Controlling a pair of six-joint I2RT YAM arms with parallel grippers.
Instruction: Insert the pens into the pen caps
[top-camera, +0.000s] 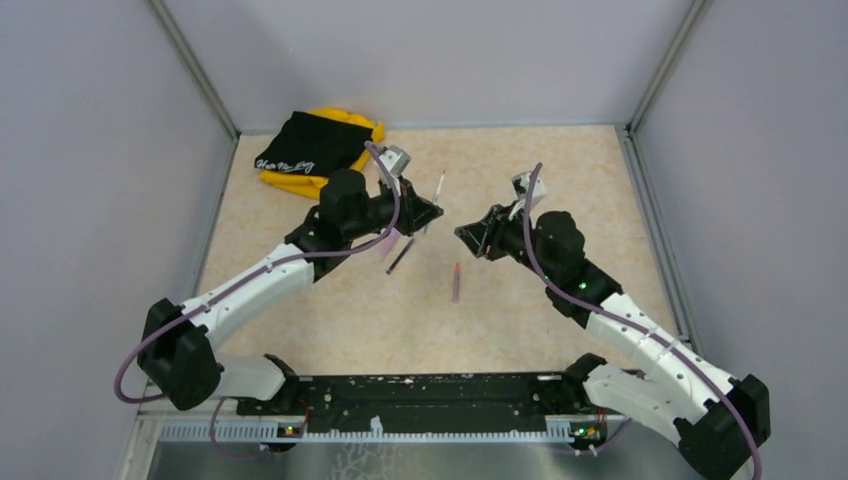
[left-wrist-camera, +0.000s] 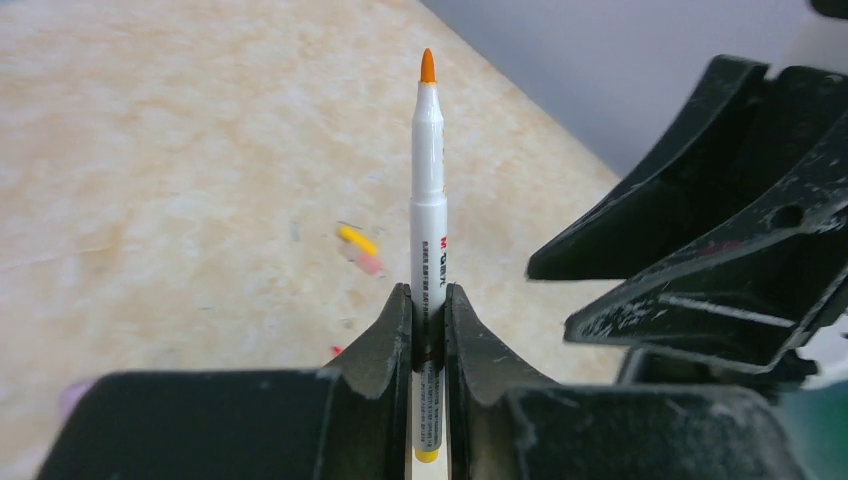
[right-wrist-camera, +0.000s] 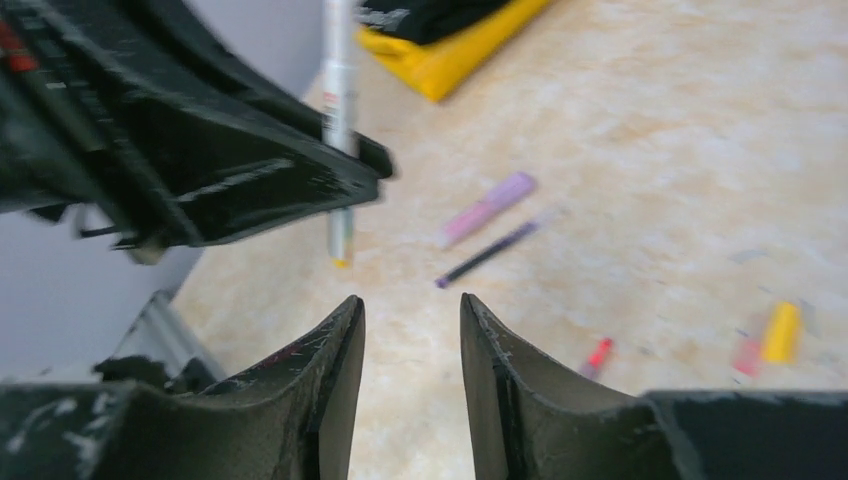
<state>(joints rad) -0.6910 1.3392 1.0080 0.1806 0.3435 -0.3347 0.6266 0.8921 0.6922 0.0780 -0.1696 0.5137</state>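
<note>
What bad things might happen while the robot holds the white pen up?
The left gripper pinches the white pen low down, so it might tilt or slip when a cap is pushed on.
The right gripper is open, empty and close to the left one; they might bump.
The yellow cap lies beside the pink cap, so grabbing one might knock the other.

The table (top-camera: 330, 330) has a beige marbled surface. Plain grey walls (top-camera: 90, 150) enclose it on three sides. Metal posts (top-camera: 195, 65) stand at the far corners. Lighting is even.
</note>
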